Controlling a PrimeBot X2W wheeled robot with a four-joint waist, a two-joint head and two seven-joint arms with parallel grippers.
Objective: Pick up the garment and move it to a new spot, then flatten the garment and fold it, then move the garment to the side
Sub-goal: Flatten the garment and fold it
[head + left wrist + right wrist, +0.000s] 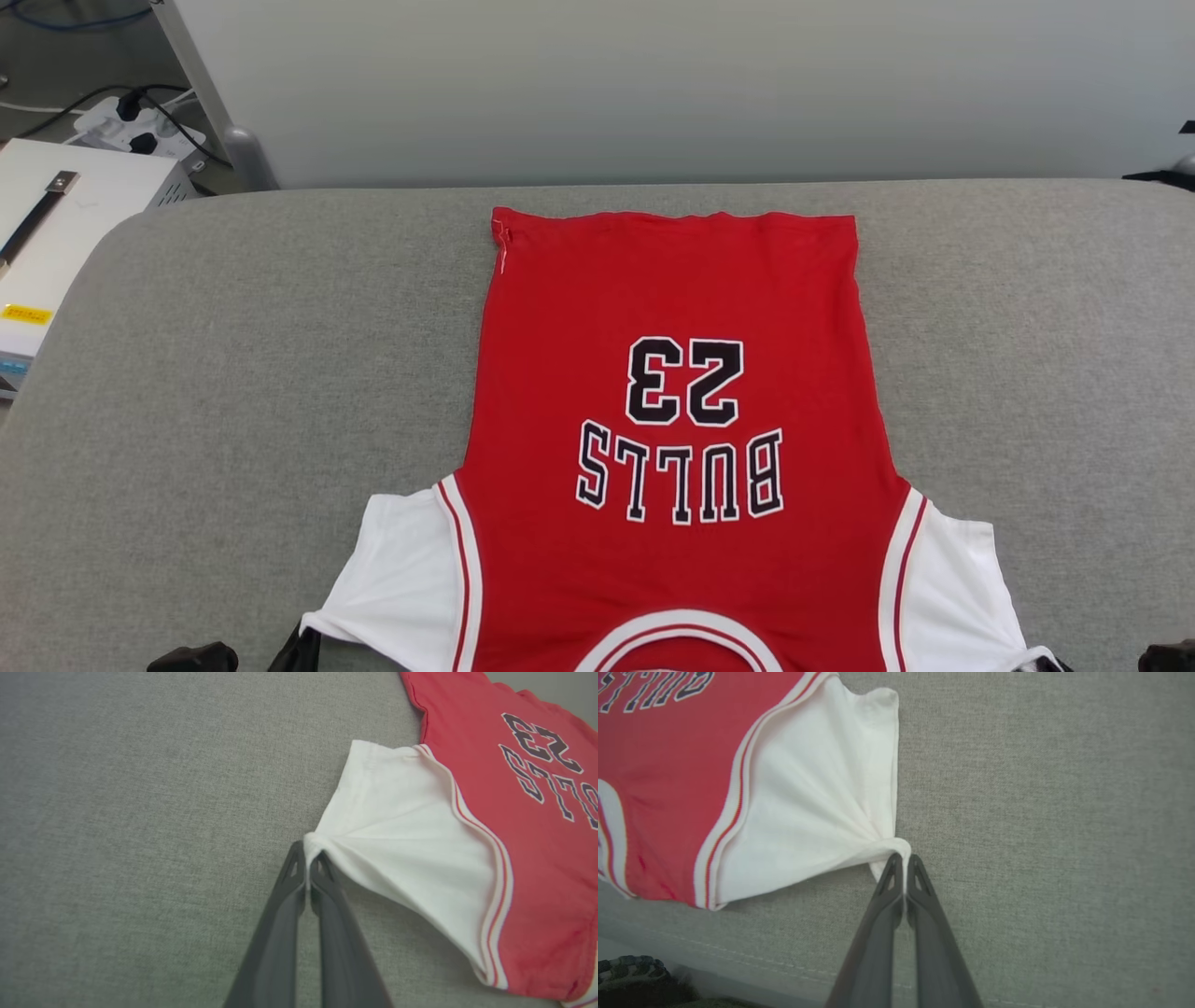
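A red sports jersey, the garment [672, 373], lies spread flat and printed side up on a grey fabric-covered surface [233, 373]. Its straight hem is at the far end and its collar is nearest the robot, so the black, white-outlined "23" and "BULLS" read upside down in the head view. The red body looks smooth, with almost no wrinkles.

At the garment's left sleeve [397, 826], the left gripper [308, 858] has its two dark fingers pressed together on the outer corner. The white cloth is drawn into a small peak there. At the right sleeve [822, 793], the right gripper [904, 863] is closed in the same way on the outer corner, and creases fan from the pinch toward the striped trim.

The fabric looks thin, soft and light, so it will probably drape and sag wherever it is unsupported. It has no stiffness to hold a fold, and a shallow pinch could slip off. Corners and seamed edges seem the safest places to hold it: the sleeve corners now, and likely the shoulders or hem corners for folding.

Left of the garment, off the grey surface, sits a white box [56, 233] with a dark strap and a yellow label. It appears shut, and its contents cannot be told. Beyond the garment's hem stands a pale wall [653, 84].
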